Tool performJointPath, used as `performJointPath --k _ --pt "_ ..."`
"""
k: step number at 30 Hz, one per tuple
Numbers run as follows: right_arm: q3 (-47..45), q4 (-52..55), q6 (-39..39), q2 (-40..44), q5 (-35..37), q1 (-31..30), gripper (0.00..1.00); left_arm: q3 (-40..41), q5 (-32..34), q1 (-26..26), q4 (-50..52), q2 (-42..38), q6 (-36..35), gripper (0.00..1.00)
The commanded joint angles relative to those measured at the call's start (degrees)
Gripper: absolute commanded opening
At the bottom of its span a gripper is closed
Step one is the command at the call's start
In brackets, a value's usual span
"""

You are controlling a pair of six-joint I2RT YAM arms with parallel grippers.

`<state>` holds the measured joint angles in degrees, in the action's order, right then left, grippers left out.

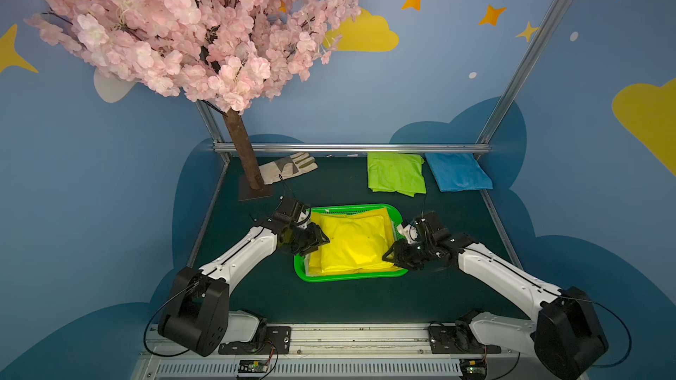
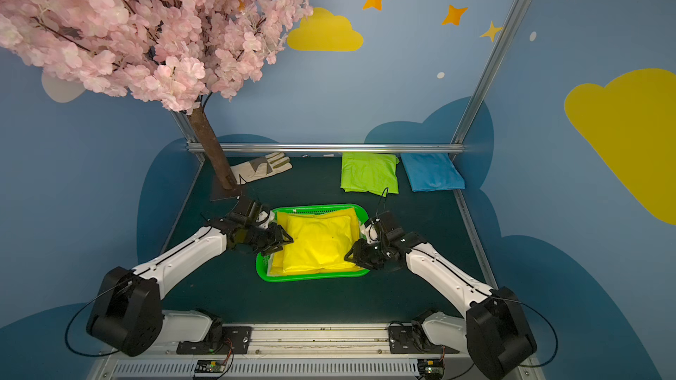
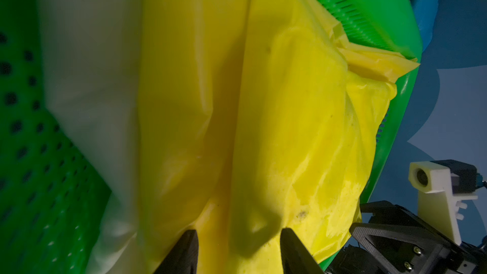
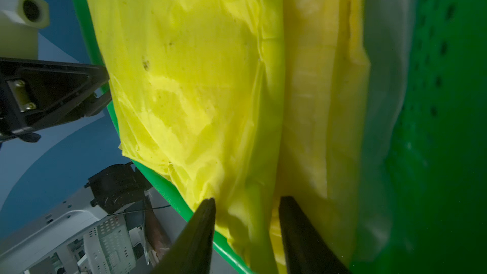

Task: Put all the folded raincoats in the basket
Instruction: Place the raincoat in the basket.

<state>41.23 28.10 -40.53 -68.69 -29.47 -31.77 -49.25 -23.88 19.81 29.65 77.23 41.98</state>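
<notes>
Left gripper (image 3: 238,250): jaws are seen parted at the left edge of the raincoat (image 3: 290,101); contact with the fabric cannot be told.
Right gripper (image 4: 247,222): jaws likewise parted, at the right near corner of the raincoat, above the rim of the basket (image 4: 168,191).
Raincoat (image 1: 351,243): yellow, folded flat, laid inside the basket.
Under-layer (image 3: 87,101): a pale sheet is seen beneath the yellow, possibly translucent plastic.
Basket (image 1: 347,279): bright green, perforated, set mid-table between the arms.
Surface (image 1: 329,305): dark teal mat, bounded by an aluminium rail (image 1: 351,148).
Far edge: a lime folded garment (image 1: 397,173), a blue one (image 1: 457,171) just beside it, a pale glove (image 1: 289,169) by the tree trunk (image 1: 243,155).
Room: blue walls (image 1: 402,104) painted with clouds and stars; pink blossom (image 1: 175,31) overhangs the far left.
</notes>
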Motion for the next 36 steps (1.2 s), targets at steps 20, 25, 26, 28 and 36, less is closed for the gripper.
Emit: performJointPath --k 20,25,26,28,36 --pt "11.4 6.7 4.5 -4.8 -2.0 -2.4 0.07 -7.5 -6.1 6.7 1.6 2.1 -2.3 0.03" --pt "5.0 5.3 4.2 -3.8 0.1 -3.1 0.07 -1.6 -5.2 7.4 0.6 2.1 -4.3 0.02" --pt "3.8 5.1 4.4 -3.7 0.8 -3.2 0.07 -0.5 -4.8 7.5 0.9 2.0 -4.5 0.02" --pt "2.5 5.5 5.0 -3.7 2.4 -3.1 0.07 1.5 -4.5 7.5 1.0 1.6 -4.6 0.03" --pt "9.6 10.3 8.8 0.0 4.9 -2.5 0.27 -1.9 -1.4 6.2 6.4 -4.4 -5.1 0.28"
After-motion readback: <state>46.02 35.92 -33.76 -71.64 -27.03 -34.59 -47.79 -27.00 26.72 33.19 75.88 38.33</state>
